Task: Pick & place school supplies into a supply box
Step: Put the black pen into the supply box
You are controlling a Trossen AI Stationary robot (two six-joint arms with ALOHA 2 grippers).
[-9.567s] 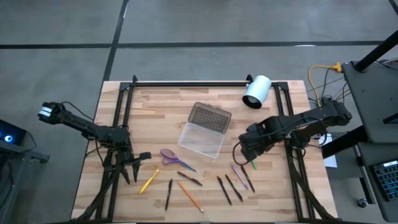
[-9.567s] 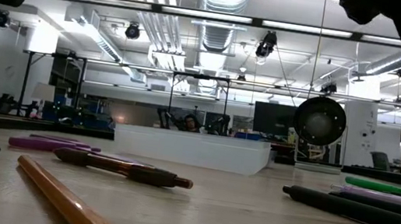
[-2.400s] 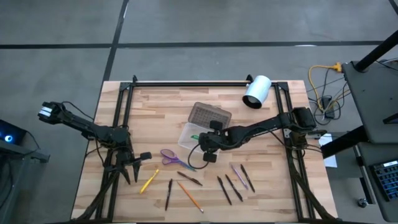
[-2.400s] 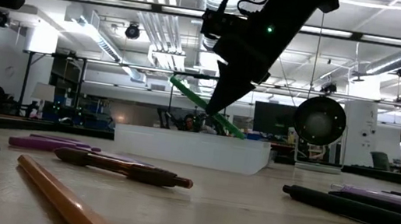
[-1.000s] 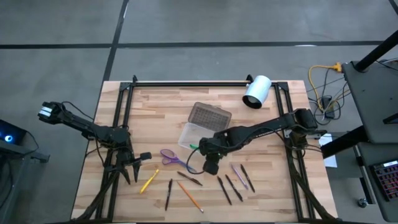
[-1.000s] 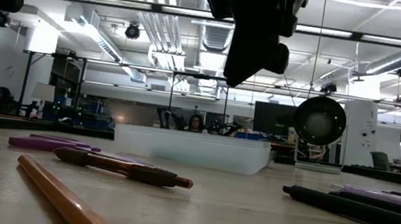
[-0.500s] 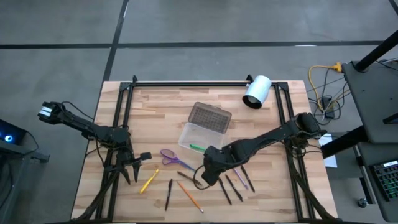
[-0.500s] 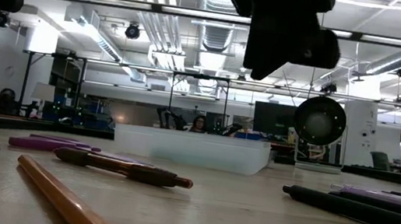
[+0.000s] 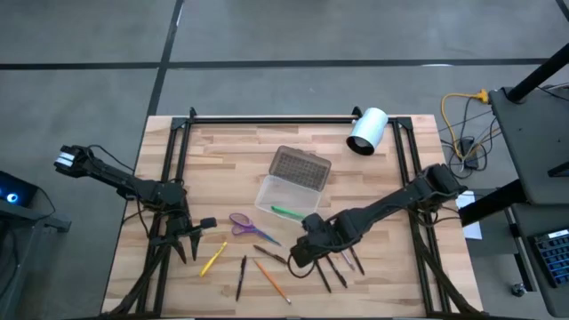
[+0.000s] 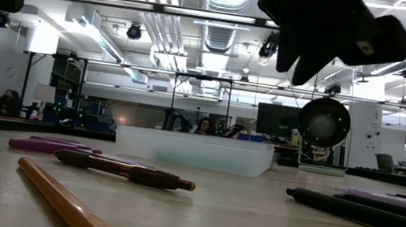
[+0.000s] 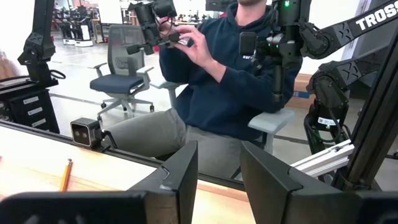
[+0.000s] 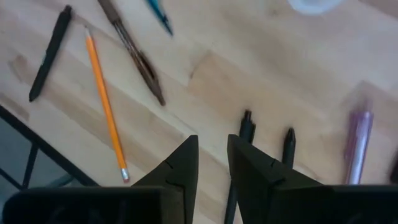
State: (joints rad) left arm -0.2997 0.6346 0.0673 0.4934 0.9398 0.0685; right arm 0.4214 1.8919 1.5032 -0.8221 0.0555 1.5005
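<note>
The clear supply box [image 9: 286, 197] stands mid-table with its grey dotted lid [image 9: 300, 166] open toward the far side. A green pen [image 9: 286, 212] lies in it by its near wall. My right gripper [image 9: 300, 256] hangs open, pointing steeply down, above the loose supplies near the table's front; nothing is between its fingers [image 12: 212, 144]. Below it lie a brown pen [image 12: 137, 53], an orange pencil [image 12: 106, 106], black pens [image 12: 245, 127] and a purple pen [image 12: 357, 143]. Purple scissors [image 9: 242, 224] and a yellow pen [image 9: 213, 258] lie farther left. My left gripper [image 9: 188, 240] waits open at the left.
A white cylinder [image 9: 367, 132] lies at the far right of the table. Black frame rails [image 9: 178, 169] run along the table's left, right and far sides. A seated person [image 11: 230, 74] shows in the room beyond the table.
My right gripper has gone from beside the supply box's near wall toward the table's near edge and a little right, over the loose pens, rolling its wrist on the way. The green pen stays in the box.
</note>
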